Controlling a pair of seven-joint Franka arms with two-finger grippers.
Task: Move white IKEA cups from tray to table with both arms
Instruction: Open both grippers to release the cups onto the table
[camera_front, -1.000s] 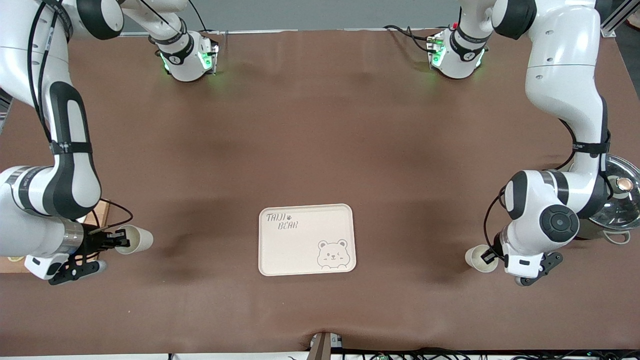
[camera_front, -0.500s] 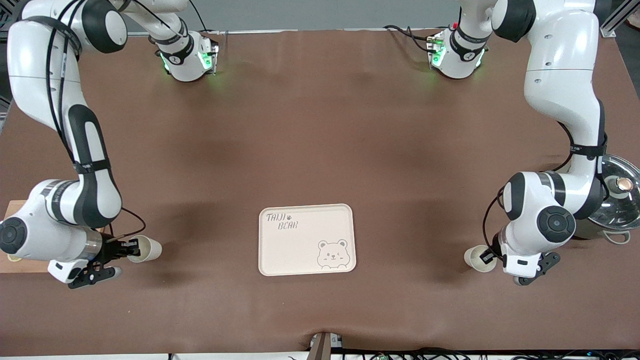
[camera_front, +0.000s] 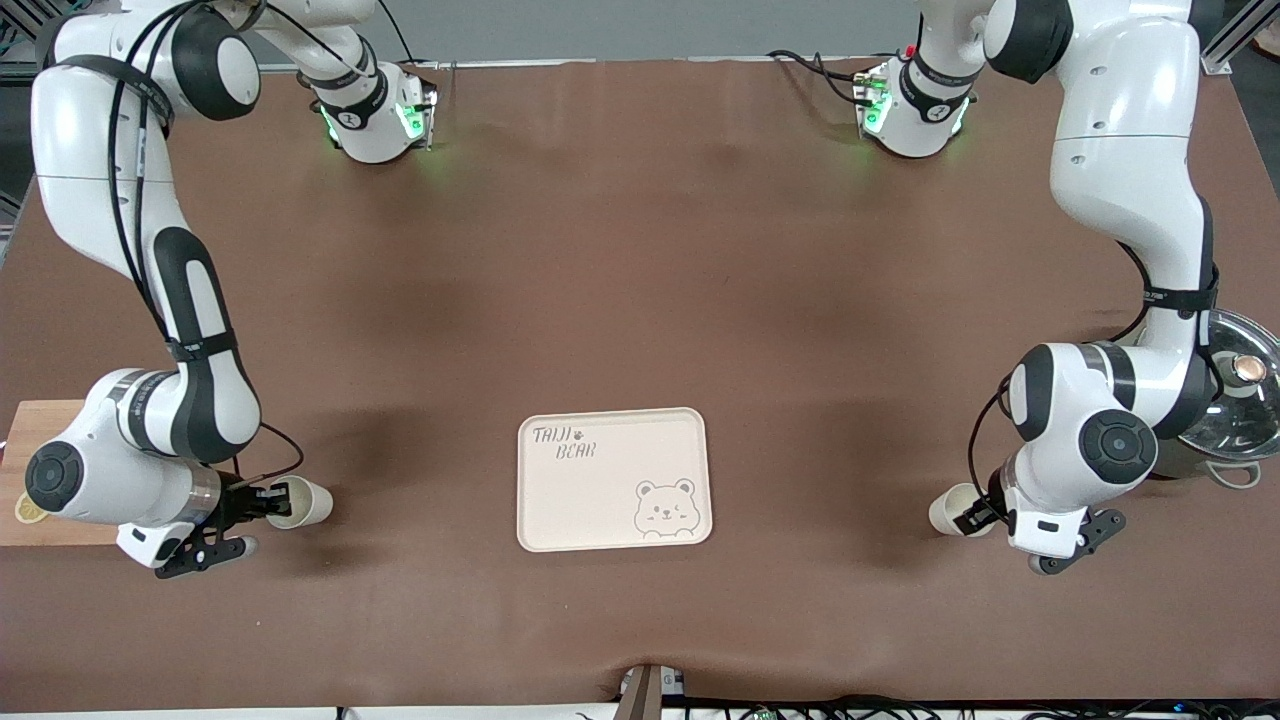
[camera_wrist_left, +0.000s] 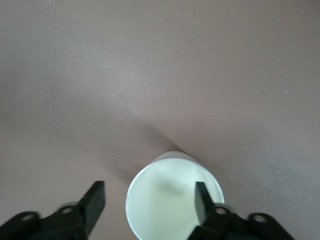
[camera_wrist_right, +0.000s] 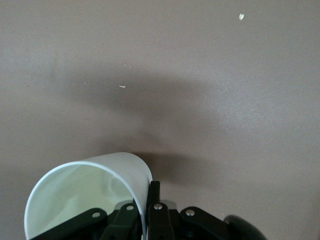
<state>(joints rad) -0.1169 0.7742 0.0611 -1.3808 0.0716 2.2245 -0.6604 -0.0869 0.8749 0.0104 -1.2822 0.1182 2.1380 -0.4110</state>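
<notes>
Left wrist view shows left claw (camera_wrist_left: 149, 201) spread around its cup (camera_wrist_left: 174, 197); right claw (camera_wrist_right: 139, 206) pinches its cup's (camera_wrist_right: 85, 195) wall.

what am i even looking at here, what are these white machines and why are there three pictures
These are two white robot arms bolted along one edge of a brown table. The wide picture comes from a high camera facing them; the other two come from small cameras on each arm's wrist, looking past its black fingers.

The right gripper, at the right arm's end of the table, is shut on the rim of a white cup, one finger inside and one outside; its wrist view shows that cup close up. The left gripper is at the other white cup at the left arm's end, fingers open, one finger inside the rim.

Between the cups lies a bear-printed tray with nothing on it. A wooden board and a glass pot lid lie at the table's ends.
</notes>
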